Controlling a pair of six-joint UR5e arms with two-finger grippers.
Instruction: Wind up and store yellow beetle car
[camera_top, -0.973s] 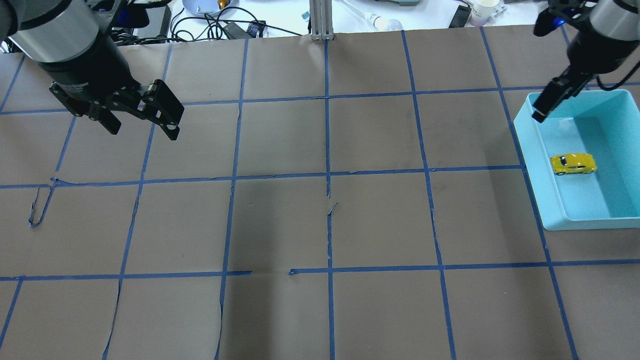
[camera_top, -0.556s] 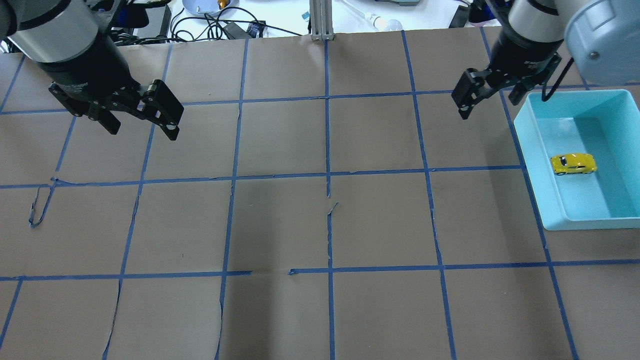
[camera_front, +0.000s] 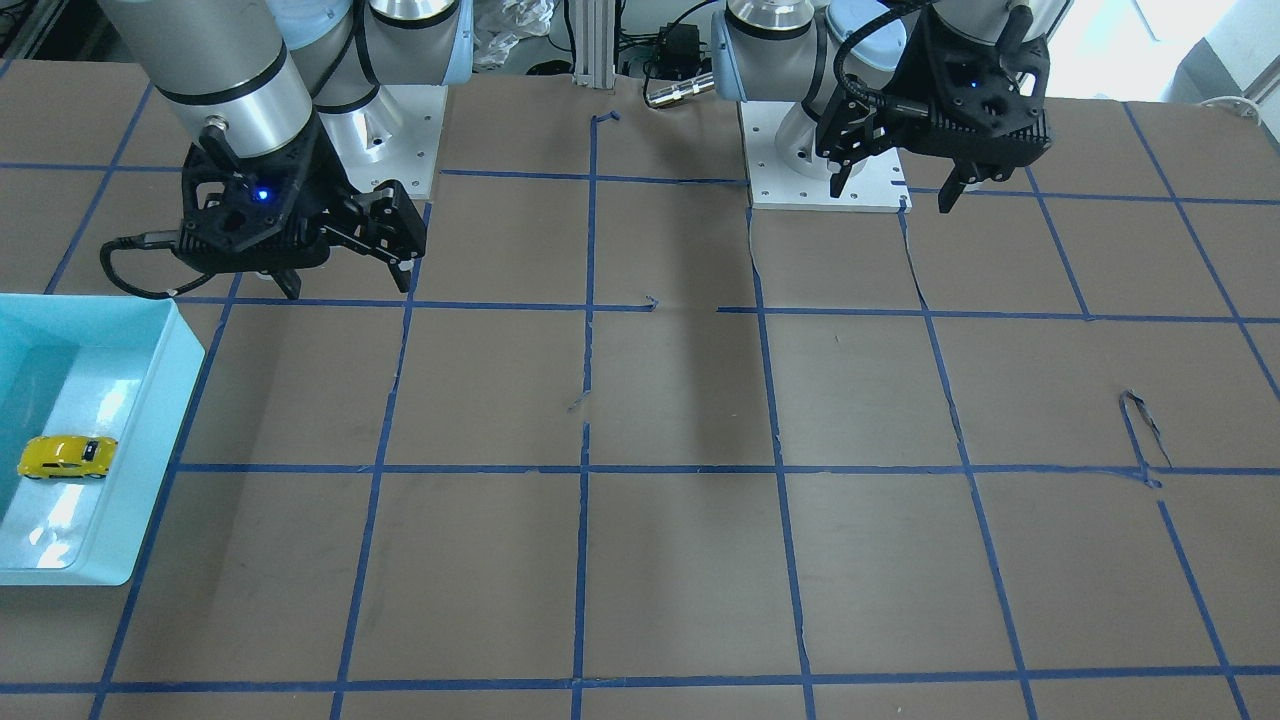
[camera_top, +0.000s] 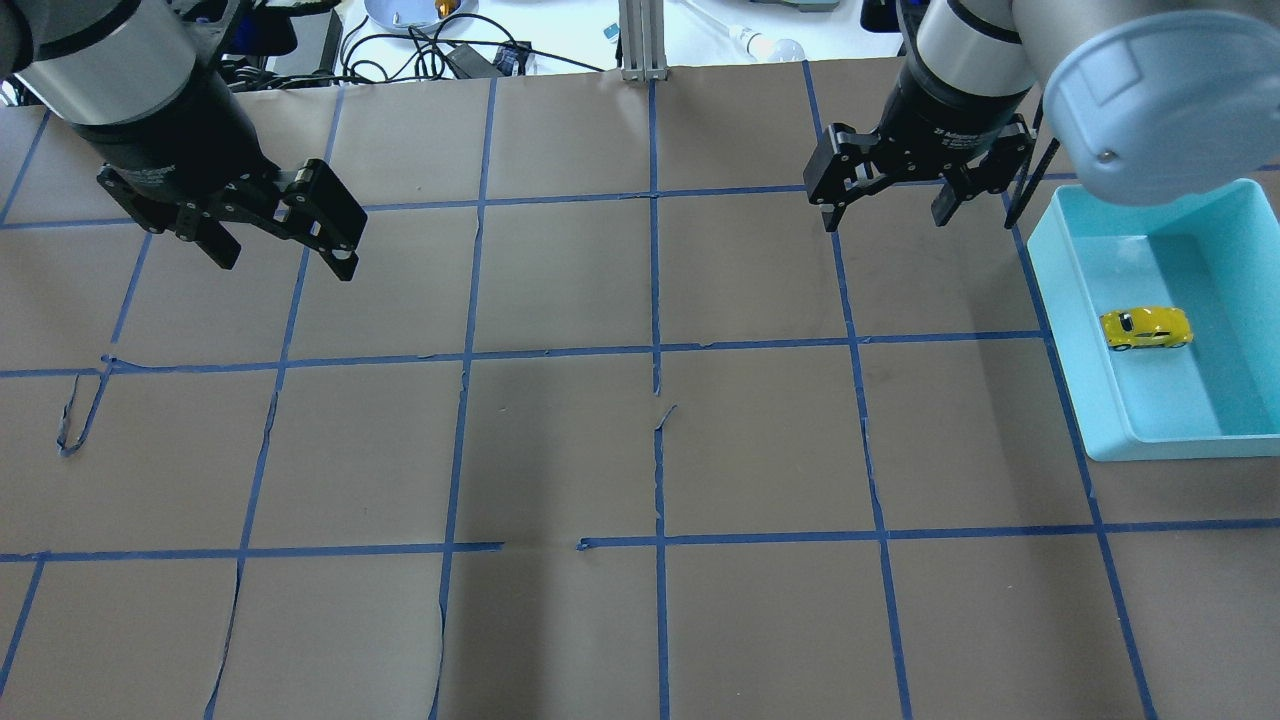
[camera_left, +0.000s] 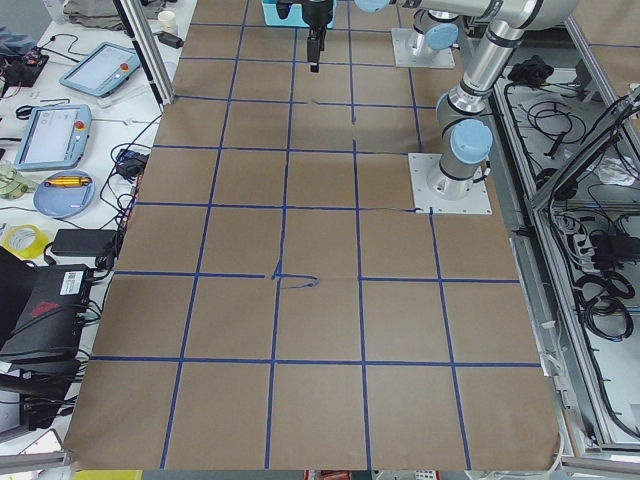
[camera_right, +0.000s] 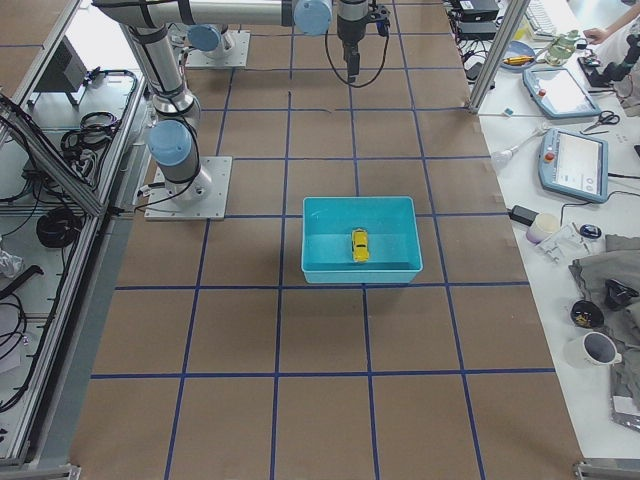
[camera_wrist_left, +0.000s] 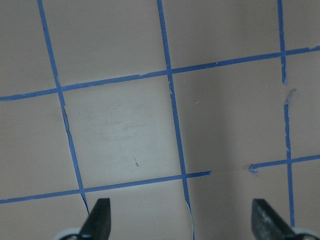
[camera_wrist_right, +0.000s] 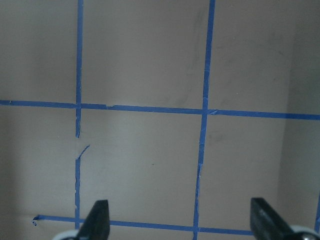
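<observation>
The yellow beetle car (camera_top: 1146, 328) lies on the floor of a light blue bin (camera_top: 1062, 330) at the table's right edge. It also shows in the front view (camera_front: 67, 456) and the right side view (camera_right: 359, 245). My right gripper (camera_top: 885, 220) is open and empty, hanging over the bare table left of the bin's far corner, well apart from the car. Its wrist view shows only its open fingertips (camera_wrist_right: 100, 220) over taped paper. My left gripper (camera_top: 287, 265) is open and empty, hanging over the far left of the table; in the front view (camera_front: 890, 197) it is at upper right.
Brown paper with a blue tape grid covers the table (camera_top: 650, 450). A metal post (camera_top: 643, 40) stands at the far edge, with cables and clutter behind it. The bin (camera_front: 160, 420) holds only the car.
My right arm swung from over the bin's far corner to the left, away from the bin, out over the table. The car and my left arm did not move.
</observation>
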